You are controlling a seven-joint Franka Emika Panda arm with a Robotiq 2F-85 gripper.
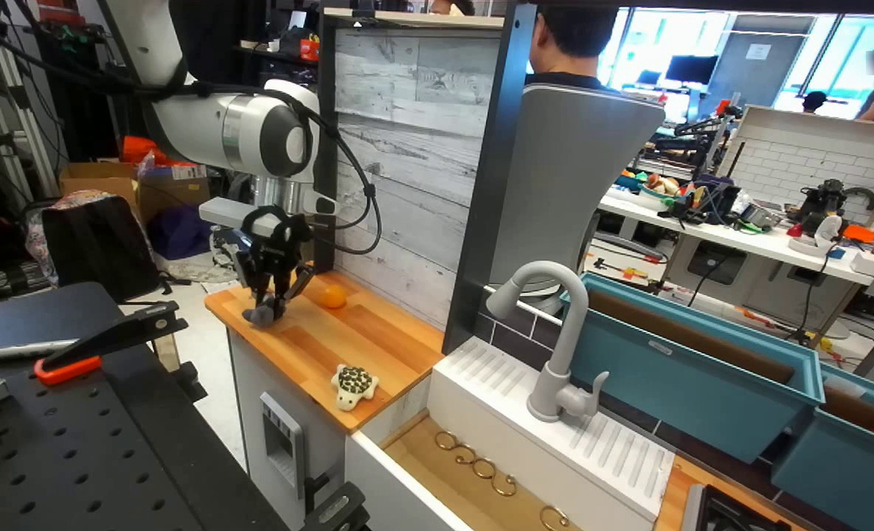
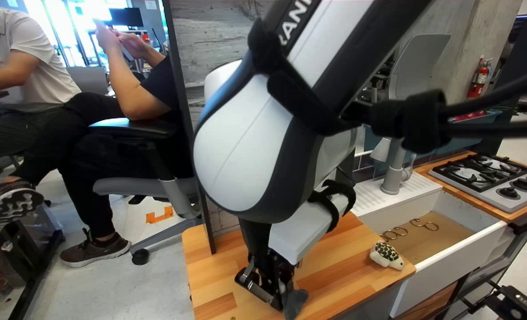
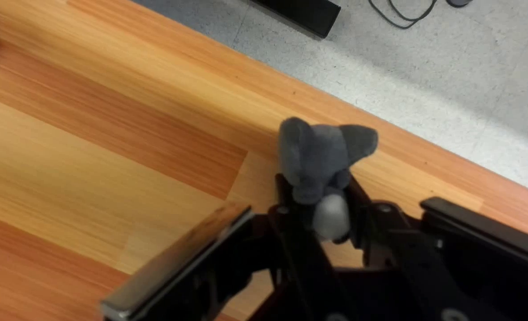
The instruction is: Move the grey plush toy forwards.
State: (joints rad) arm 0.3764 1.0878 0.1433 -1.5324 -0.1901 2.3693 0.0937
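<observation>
Holding the grey plush toy in the gripper

Points down over the wooden counter; clamps both fingers on the plush body, near the counter's long outer edge. Cannot tell about contact with the wood beneath. Note the orange rounded item nearby, and the speckled turtle toy well apart, near the sink.

1. Can read the white capitals "AN" on the robot arm, in an exterior view; cannot make out the partial characters at either end.
2. Cannot read the pale label on the teal bin, in an exterior view: too small.
3. Cannot read the label on the fire extinguisher, in an exterior view: too small.
</observation>
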